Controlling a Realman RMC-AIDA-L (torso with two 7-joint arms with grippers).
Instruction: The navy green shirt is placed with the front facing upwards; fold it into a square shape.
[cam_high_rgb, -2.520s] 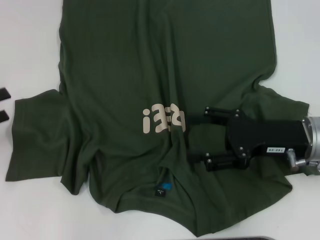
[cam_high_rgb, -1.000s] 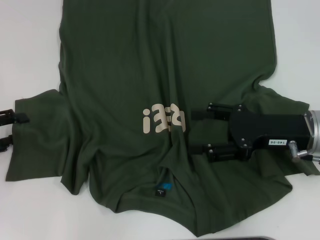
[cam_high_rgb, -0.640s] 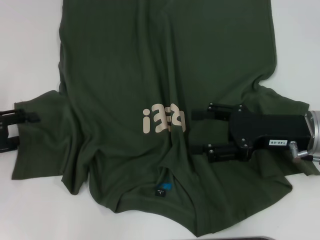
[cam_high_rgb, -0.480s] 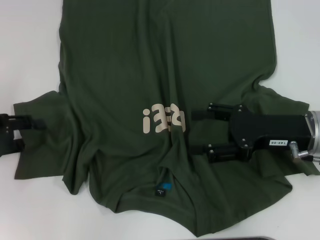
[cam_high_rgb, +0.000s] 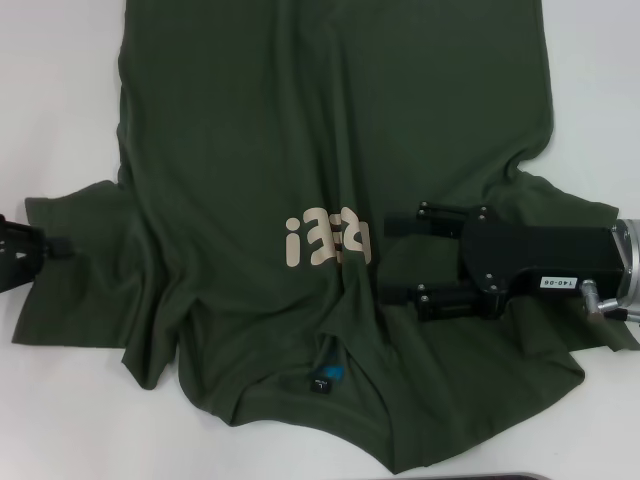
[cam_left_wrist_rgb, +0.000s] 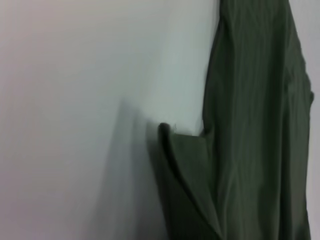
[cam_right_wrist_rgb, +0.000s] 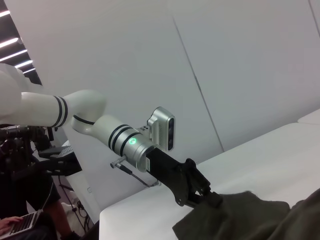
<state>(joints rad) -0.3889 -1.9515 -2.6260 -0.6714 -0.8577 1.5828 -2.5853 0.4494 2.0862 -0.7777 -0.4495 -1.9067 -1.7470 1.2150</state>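
Shirt (cam_high_rgb: 300, 130) lettering upside down, unreadable; right fingers (cam_high_rgb: 400, 225) spread, left fingers' (cam_high_rgb: 55, 245) state unclear.

Right gripper (cam_high_rgb: 387, 259): black boxy body, two black fingers, small silver screws, a white label, silver wrist collar; left gripper (cam_right_wrist_rgb: 214, 199) black, on a white arm with black bands and a green light

You have a white table (cam_high_rgb: 60, 90) carrying one shirt (cam_high_rgb: 300, 130), spread front up and rumpled, collar toward the table's near edge.
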